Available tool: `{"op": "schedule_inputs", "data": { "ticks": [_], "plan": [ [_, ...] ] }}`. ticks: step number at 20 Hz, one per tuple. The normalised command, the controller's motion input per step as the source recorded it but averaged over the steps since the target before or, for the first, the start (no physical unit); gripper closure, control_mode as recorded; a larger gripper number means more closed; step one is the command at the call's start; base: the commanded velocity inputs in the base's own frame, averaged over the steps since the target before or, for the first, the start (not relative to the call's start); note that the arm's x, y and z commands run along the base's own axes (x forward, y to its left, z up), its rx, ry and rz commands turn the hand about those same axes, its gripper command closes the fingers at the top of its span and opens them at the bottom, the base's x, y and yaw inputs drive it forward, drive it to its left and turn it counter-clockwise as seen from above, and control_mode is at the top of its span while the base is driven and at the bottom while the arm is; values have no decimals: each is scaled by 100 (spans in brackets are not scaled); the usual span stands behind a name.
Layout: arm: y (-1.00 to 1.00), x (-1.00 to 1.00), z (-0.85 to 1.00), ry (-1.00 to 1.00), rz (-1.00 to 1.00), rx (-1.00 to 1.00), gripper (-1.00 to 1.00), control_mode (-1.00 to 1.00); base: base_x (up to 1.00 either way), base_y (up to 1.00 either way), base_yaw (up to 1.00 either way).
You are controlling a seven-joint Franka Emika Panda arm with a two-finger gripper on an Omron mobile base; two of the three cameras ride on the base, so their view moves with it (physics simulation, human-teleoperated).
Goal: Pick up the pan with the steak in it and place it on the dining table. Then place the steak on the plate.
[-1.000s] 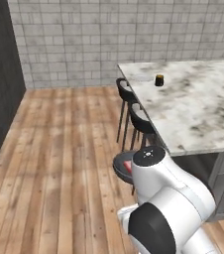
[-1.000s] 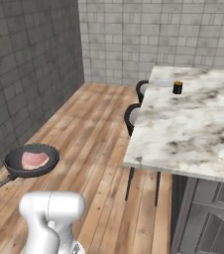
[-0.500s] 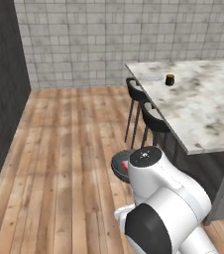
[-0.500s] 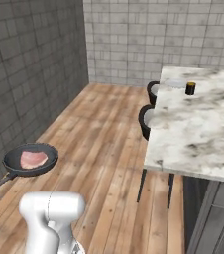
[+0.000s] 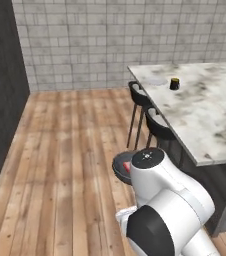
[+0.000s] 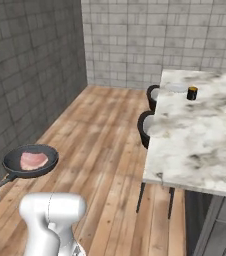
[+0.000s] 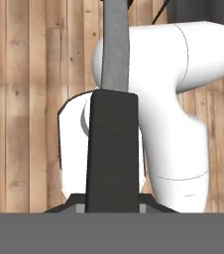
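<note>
- Black handle of the pan [image 7: 113,149] is running up the middle of the hand view from six o'clock toward twelve, sitting between the two dark finger tips of the gripper [image 7: 112,209], which are closing on it from either side and carrying it.
- Seen from the right base view, the pan [image 6: 31,161] is hanging in the air at about eight o'clock, over the wooden floor [image 6: 100,145], its handle pointing down toward the lower left edge.
- Pink-red steak [image 6: 33,160] is lying flat in the middle of the pan, clear of the rim, so the pan is looking level.
- From the left base view a slice of the pan rim [image 5: 121,166] is peeking out just past the white arm [image 5: 160,200], near the picture's centre.
- Two dark stools [image 5: 152,122] are standing at about two o'clock, tucked against the left edge of the dining table [image 5: 210,115].
- On the marble top, farther off at one o'clock, a small dark mug [image 5: 174,83] is standing, and a pale round plate [image 5: 156,79] is lying just beside it toward the table's far corner.
- For the carry, I judge the pan should be staying level so the steak is not sliding, rising above the table edge and passing clear of the stools before being lowered onto bare marble near the plate, away from the mug.
</note>
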Motion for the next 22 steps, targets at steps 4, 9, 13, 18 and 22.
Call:
{"op": "schedule_inputs", "data": {
  "ticks": [4,9,13,18,22],
  "plan": [
    [0,0,0,0,0,0,100,100,83,19,-3],
    [0,0,0,0,0,0,100,100,92,28,-4],
    [0,0,0,0,0,0,100,100,96,39,-5],
    [0,0,0,0,0,0,100,100,100,42,-5],
    [0,0,0,0,0,0,100,100,100,45,-6]
  ]
}}
